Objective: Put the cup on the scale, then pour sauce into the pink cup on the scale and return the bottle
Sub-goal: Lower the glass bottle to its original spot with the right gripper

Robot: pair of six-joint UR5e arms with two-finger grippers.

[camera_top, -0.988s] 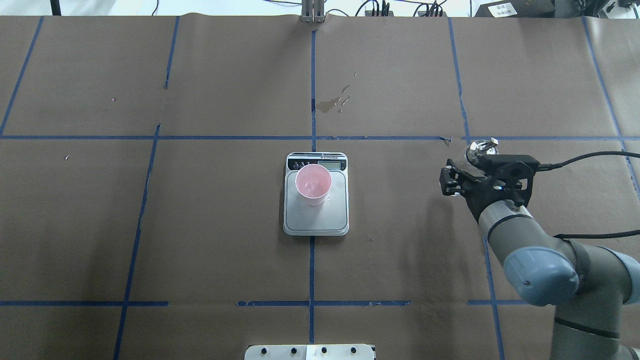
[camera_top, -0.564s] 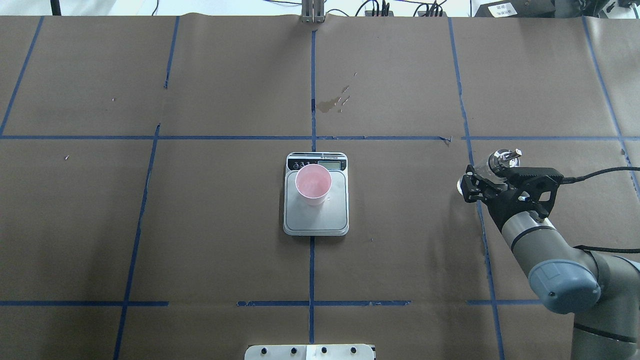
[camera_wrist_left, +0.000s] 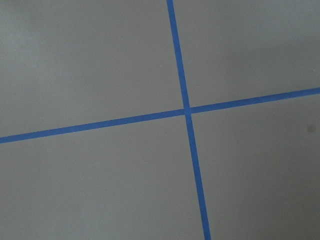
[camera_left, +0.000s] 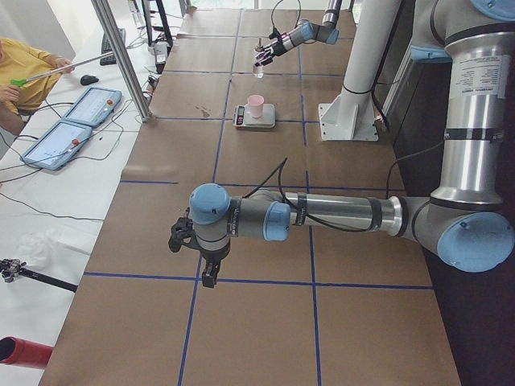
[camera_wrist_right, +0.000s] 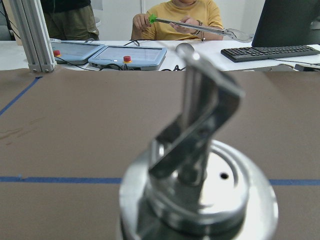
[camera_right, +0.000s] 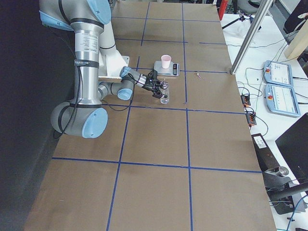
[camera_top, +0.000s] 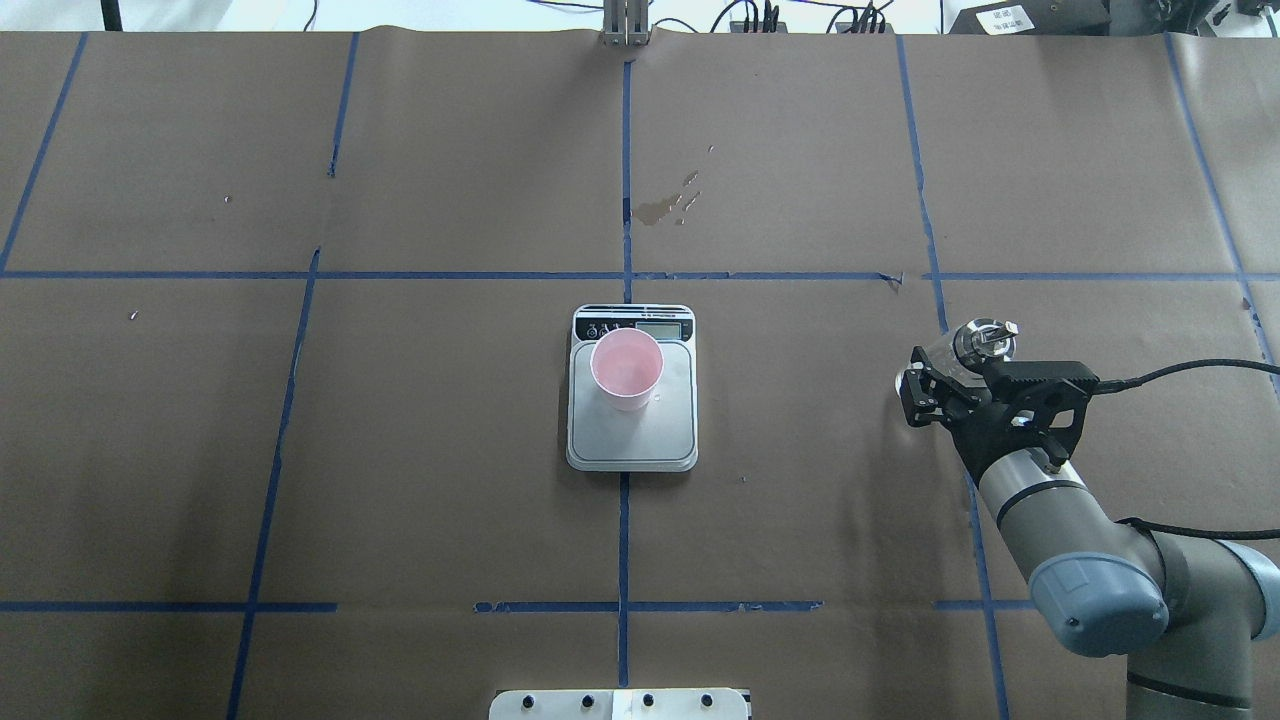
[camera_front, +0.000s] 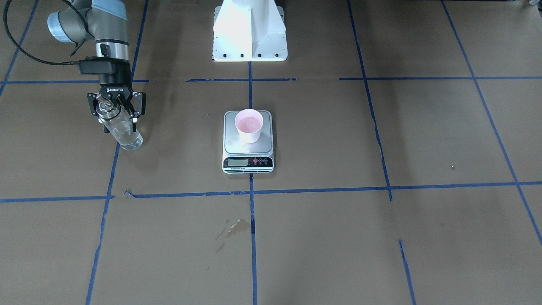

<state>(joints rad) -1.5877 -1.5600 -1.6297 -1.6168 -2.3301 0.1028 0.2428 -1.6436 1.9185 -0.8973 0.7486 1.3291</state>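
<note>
Several blue tape lines [camera_top: 450, 275] grid the brown paper-covered table [camera_top: 450, 420]

A robotics lab: paper-covered table [camera_top: 450, 420] gridded with blue tape [camera_top: 300, 275], teach pendants [camera_right: 284, 102], keyboard [camera_wrist_right: 270, 52].

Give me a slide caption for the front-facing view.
Right gripper grips the glass bottle off to one side; pink cup stands on the scale.

scale [camera_front: 260, 144] readout too small; bottle [camera_wrist_right: 200, 197] blurred, cropped.
</note>
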